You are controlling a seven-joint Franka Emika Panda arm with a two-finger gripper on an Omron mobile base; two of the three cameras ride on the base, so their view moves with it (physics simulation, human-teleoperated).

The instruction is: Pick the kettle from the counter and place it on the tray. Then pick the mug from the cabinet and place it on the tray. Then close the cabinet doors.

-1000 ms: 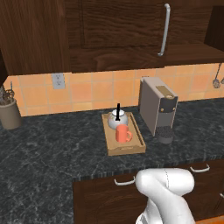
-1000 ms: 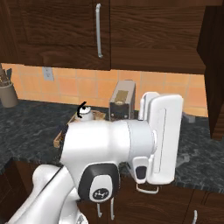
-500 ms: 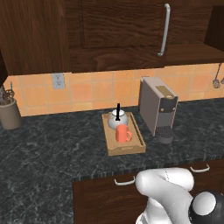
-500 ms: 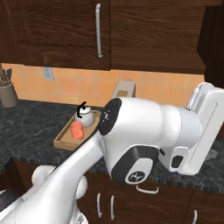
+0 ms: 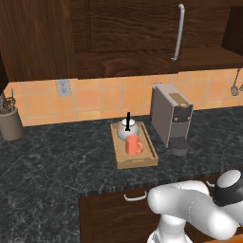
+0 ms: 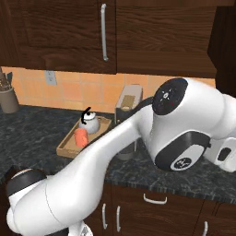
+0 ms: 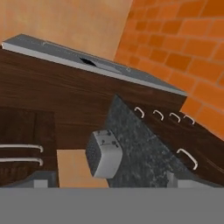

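On the counter [image 5: 57, 161] in the left base view, the tray [image 5: 121, 159] lies at centre, with the kettle [image 5: 127, 130] at its 12 o'clock end and the mug [image 5: 132, 145] touching it at 6 o'clock. A coffee machine [image 5: 172, 116] stands at 3 o'clock of the tray, a utensil pot [image 5: 9, 123] far off at 9 o'clock. Above, the left cabinet door is shut, the right one open.

In the right base view, the tray [image 6: 68, 146] carries the kettle [image 6: 89, 121] and the mug [image 6: 81, 137]; the arm's elbow rises at 3 o'clock.

In the hand view, the gripper [image 7: 111, 180] has its jaws wide apart, holding nothing, over a dark stone top [image 7: 135, 148] and a grey box [image 7: 103, 154].
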